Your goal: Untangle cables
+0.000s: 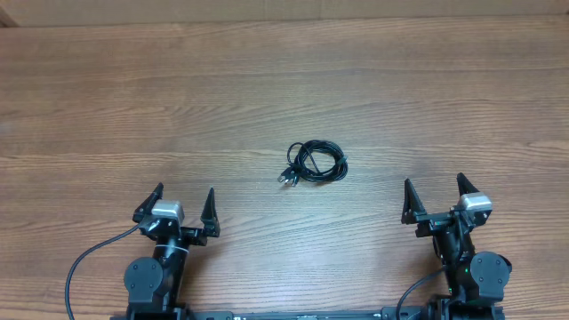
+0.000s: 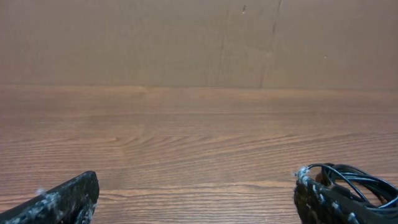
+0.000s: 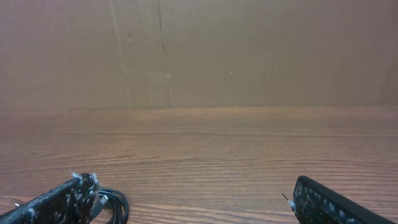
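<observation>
The cables (image 1: 316, 163) lie as one small coiled black bundle on the wooden table, near the middle, with plug ends sticking out at its left. My left gripper (image 1: 186, 197) is open, near the front edge, left of and nearer than the bundle. My right gripper (image 1: 436, 190) is open too, to the bundle's right. In the left wrist view the cables (image 2: 357, 177) peek out behind the right fingertip (image 2: 311, 190). In the right wrist view the cables (image 3: 112, 202) sit beside the left fingertip (image 3: 78, 190), a silver-grey plug showing. Nothing is between either pair of fingers.
Bare wooden table (image 1: 284, 89) stretches to a brown wall (image 2: 199, 37) at the back. Thin black wires run from the grippers back along the arms.
</observation>
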### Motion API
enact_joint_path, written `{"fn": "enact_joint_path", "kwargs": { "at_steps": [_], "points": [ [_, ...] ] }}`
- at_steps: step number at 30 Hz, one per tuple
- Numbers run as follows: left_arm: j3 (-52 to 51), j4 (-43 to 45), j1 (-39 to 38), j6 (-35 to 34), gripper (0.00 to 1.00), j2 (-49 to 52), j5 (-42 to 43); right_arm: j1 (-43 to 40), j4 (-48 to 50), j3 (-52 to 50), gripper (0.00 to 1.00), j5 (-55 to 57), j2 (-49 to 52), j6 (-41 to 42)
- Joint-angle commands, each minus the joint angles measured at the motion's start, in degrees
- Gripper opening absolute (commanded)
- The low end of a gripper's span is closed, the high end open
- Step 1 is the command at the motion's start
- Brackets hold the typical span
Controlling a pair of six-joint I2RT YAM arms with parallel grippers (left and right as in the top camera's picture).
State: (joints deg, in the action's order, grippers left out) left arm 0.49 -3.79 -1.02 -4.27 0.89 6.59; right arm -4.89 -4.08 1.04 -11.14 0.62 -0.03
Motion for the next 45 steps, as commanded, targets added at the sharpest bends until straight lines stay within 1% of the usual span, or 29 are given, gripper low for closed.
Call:
{"fn": "enact_joint_path", "kwargs": {
  "at_steps": [1,9,12,13,15,17,19,20,21,24,26,29,31,32,33,35,37,39,42,43,45],
  "points": [
    [-0.2,-0.07,0.35,-0.26,1.0,-0.57,0.07,-0.39,0.28,-0.59,1.0,0.61,-0.46,-0.24],
    [-0.2,-0.02,0.35,-0.22,0.99,-0.57,0.07,-0.39,0.28,-0.59,1.0,0.59,-0.46,-0.24],
    [-0.2,0.48,0.35,-0.2,1.0,-0.57,2.49,-0.39,0.28,-0.59,1.0,0.59,-0.46,-0.22],
    [-0.2,0.7,0.35,-0.24,1.0,-0.57,2.78,-0.39,0.28,-0.59,1.0,0.22,-0.46,0.24],
    [0.42,0.2,0.35,-0.24,1.0,-0.57,3.63,-0.39,0.33,-0.59,1.0,-0.96,-0.46,4.37],
    [2.51,-2.23,0.35,-0.28,1.0,-0.57,4.04,-0.39,0.42,-0.59,1.0,-1.14,-0.46,8.92],
    [6.43,-6.86,0.35,-0.44,0.99,-0.57,4.28,-0.39,0.55,-0.59,1.0,-4.92,-0.46,13.9],
    [7.89,-8.55,0.35,-0.39,0.99,-0.57,4.61,-0.39,0.79,-0.55,1.0,-7.32,-0.46,13.92],
    [11.89,-12.76,0.35,0.39,1.0,-0.57,5.42,-0.39,0.76,-0.39,1.0,-10.69,-0.46,13.77],
    [19.76,-19.43,0.35,2.78,1.0,-0.52,6.32,-0.39,-1.36,1.4,1.0,-12.57,-0.46,13.77],
    [24.72,-22.73,0.35,4.63,1.0,-0.31,6.58,-0.39,-4.35,4.42,1.0,-12.52,-0.44,13.49],
    [34.82,-27.43,0.35,6.23,1.0,2.03,6.62,-0.39,-11.17,13.77,1.0,-12.52,0.5,11.8],
    [41.0,-29.66,0.35,7.19,1.0,4.76,6.73,-0.39,-16.15,22.21,1.0,-12.22,3.43,8.59],
    [44.0,-30.67,0.35,7.67,1.0,6.54,6.75,-0.39,-20.24,29.18,1.0,-11.5,6.93,6.73],
    [46.84,-31.67,0.35,8.26,1.0,8.48,6.91,-0.39,-22.64,32.98,1.0,-11.45,9.16,5.51],
    [53.09,-34.36,0.33,9.55,0.99,13.6,7.15,-0.39,-31.76,45.7,1.0,-11.43,17.92,2.19],
    [56.41,-36.22,0.33,10.67,1.0,16.83,7.93,-0.39,-38.93,54.16,1.0,-11.43,24.74,0.61],
    [61.2,-39.32,0.33,11.96,1.0,23.06,9.88,-0.39,-50.77,66.53,1.0,-11.43,36.39,-0.52],
    [64.37,-41.4,0.33,12.33,1.0,30.51,13.57,-0.39,-62.12,77.07,1.0,-11.45,48.59,-0.48],
    [65.33,-41.92,0.33,13.2,1.0,34.23,16.22,-0.39,-66.07,80.39,1.0,-11.47,53.55,-0.46],
    [66.34,-42.36,0.33,13.33,1.0,39.56,19.78,-0.39,-69.24,82.93,1.0,-11.47,58.86,-0.46]
  ]
}}
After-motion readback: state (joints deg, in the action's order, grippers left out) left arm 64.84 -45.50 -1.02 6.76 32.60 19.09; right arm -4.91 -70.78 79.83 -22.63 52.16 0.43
